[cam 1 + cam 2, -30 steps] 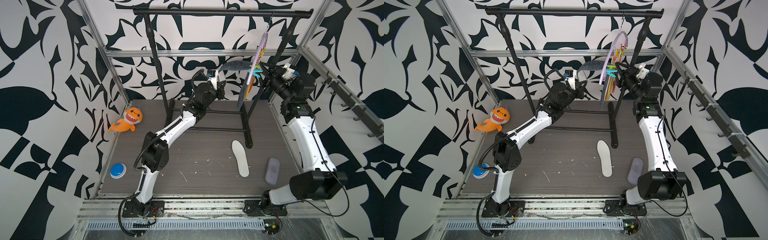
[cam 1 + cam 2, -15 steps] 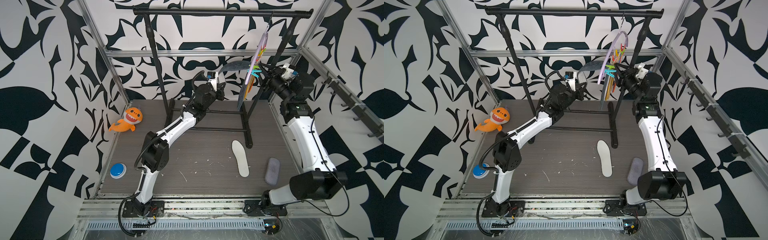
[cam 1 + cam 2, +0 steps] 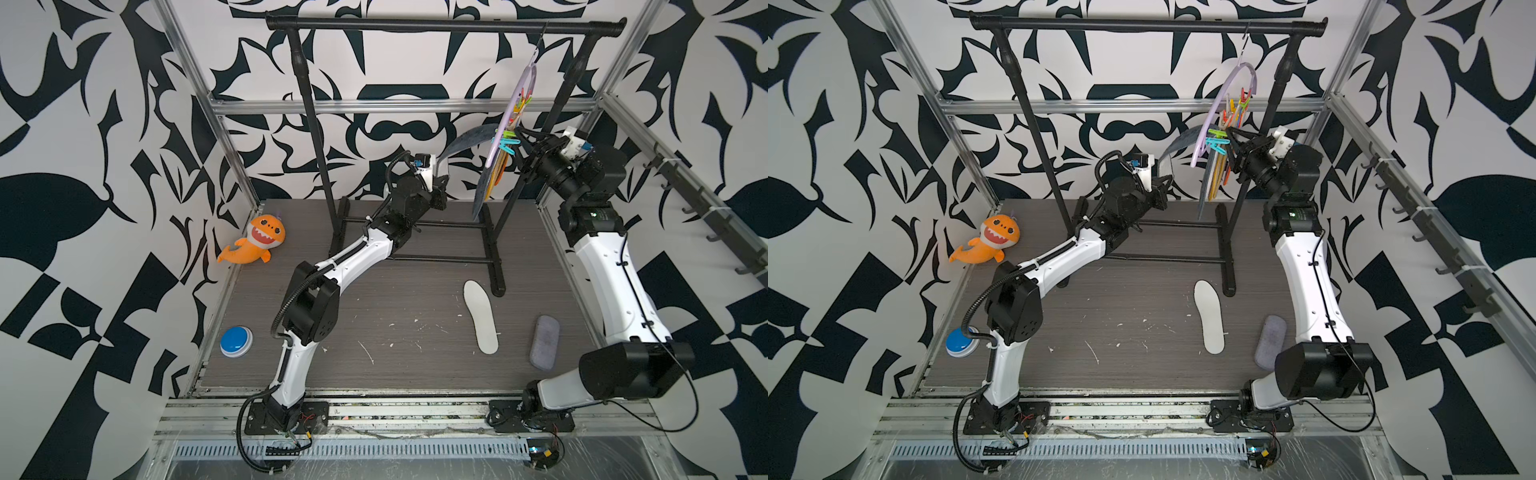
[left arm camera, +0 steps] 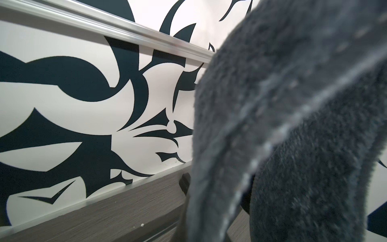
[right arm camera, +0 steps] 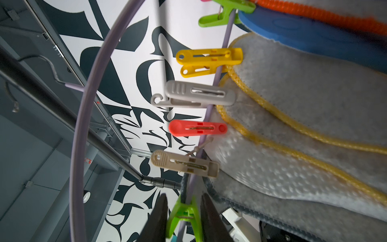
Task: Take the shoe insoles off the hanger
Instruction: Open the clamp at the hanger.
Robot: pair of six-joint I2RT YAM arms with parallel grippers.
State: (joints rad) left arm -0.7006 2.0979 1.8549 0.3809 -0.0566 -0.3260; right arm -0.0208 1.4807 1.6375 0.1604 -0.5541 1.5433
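Roughly sideways, dark insole (image 3: 467, 141), other insoles (image 3: 482, 193) apparently vertical

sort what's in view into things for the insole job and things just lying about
For the job: hanger, clipped insoles, green peg, dark fuzzy insole, white insole on the floor.
Lying about: shark toy, blue button, lilac-grey pad.

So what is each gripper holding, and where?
Left gripper clamps the dark fuzzy insole by its free lower end. Right gripper straddles a green peg; grip unclear.
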